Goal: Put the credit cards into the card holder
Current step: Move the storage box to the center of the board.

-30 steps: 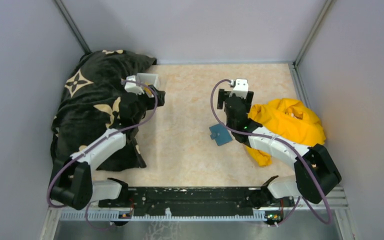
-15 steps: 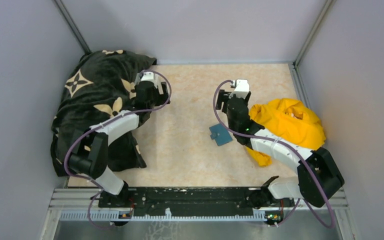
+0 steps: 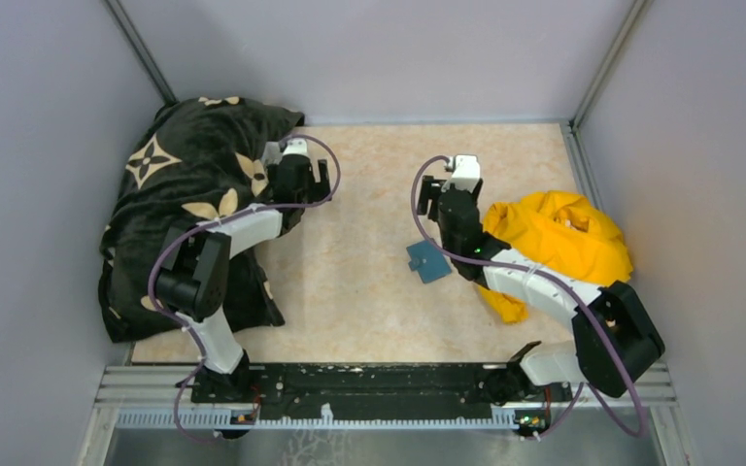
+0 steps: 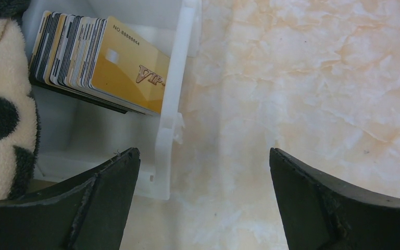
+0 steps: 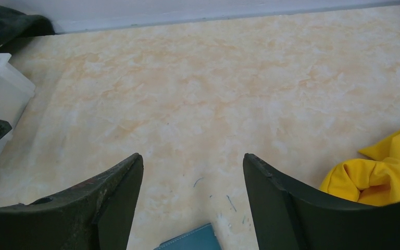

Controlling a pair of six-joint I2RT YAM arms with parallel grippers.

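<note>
Left gripper [image 4: 203, 156] jaws are flung wide, gripping nothing! Its 2 fingers [image 4: 109, 208] straddle the side wall of the white tray [image 4: 179, 78], 1 over the tray's floor, the other over bare marbled table [image 4: 317, 78]. Whether a finger touches the tray I can't tell.

Over to the right gripper [image 5: 192, 161]: jaws apart too, empty, hanging above open tabletop.

Now the credit cards [image 4: 130, 70]. They're packed in a row on edge inside that tray, leaning, with a gold card at the front showing "VIP" lettering and grey and dark edges stacked behind it. The tray sits at the far left, right against the black blanket [image 3: 185, 184] with its cream pattern.

The card holder [image 3: 429, 260] lies flat on the table, teal, turned cornerwise, tucked just beside the right arm's wrist. From the right wrist view only a corner [image 5: 187, 242] peeks in below the fingers. The yellow cloth [image 3: 559, 238] is bunched up close on its right.
</note>
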